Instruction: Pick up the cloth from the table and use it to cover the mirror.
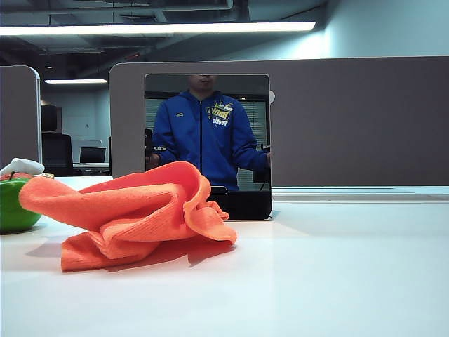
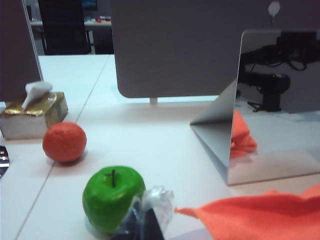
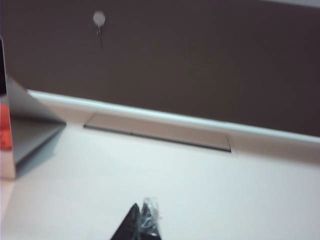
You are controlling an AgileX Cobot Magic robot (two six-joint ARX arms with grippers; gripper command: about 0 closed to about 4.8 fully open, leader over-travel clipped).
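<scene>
Cloth [image 1: 140,214] — one, bright orange, lies crumpled in a loose heap on the white table [image 1: 337,274], just in front of the one mirror [image 1: 208,144], which stands upright against the grey-brown partition [image 1: 358,119]. Mirror reflects a person in a blue jacket. Other items, counted: one green apple [image 2: 112,197], one orange [image 2: 64,142], one tissue box [image 2: 34,114], all to the left of the cloth.

Left gripper [image 2: 145,220] — fingertips pressed together, holding nothing, hovering well above the table. Right gripper [image 3: 142,225] — tips also pressed together, empty, above bare table to the right of the mirror. Neither touches the cloth.
</scene>
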